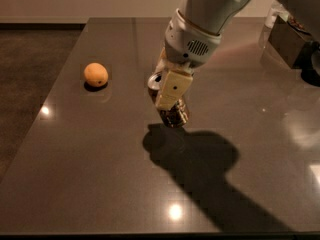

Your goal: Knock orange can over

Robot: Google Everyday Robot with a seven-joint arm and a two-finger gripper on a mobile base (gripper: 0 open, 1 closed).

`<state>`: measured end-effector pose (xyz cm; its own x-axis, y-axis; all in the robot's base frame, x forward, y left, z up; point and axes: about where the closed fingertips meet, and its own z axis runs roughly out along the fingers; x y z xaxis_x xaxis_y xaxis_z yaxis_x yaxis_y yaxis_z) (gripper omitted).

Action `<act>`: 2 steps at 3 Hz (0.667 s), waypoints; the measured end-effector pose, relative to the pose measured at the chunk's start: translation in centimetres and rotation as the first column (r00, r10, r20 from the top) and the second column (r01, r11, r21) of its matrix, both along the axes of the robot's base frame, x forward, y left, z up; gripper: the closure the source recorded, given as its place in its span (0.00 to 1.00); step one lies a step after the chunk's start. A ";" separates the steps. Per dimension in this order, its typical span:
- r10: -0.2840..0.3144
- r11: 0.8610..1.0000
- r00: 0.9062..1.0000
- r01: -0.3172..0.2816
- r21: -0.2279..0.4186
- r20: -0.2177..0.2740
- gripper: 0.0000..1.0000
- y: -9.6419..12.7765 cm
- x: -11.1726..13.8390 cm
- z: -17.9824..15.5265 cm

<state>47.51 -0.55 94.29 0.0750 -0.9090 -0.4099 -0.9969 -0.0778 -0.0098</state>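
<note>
One broad dark worktop (100, 184), and mid-worktop, nearer the far edge, the pincer (167, 101) covers the orange can (175, 115); whether it's spread or pinching, I cannot tell. Light, thin, slippery aluminium, I'd say: nudge high on its side.

The tool (170, 101) grips the tilted orange can (172, 115) above the table (90, 174).

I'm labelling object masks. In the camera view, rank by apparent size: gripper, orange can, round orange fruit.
1. Gripper, over the table's middle.
2 and 3. Orange can and orange fruit: unsure, since the gripper hides most of the can.
</note>
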 end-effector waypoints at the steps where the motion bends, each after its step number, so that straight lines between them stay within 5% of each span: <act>1: -0.001 0.994 1.000 0.004 -0.110 0.026 1.00 -2.5 -0.4 -0.3; 2: 0.012 0.979 0.998 0.000 -0.203 0.055 1.00 -3.5 -0.8 -1.3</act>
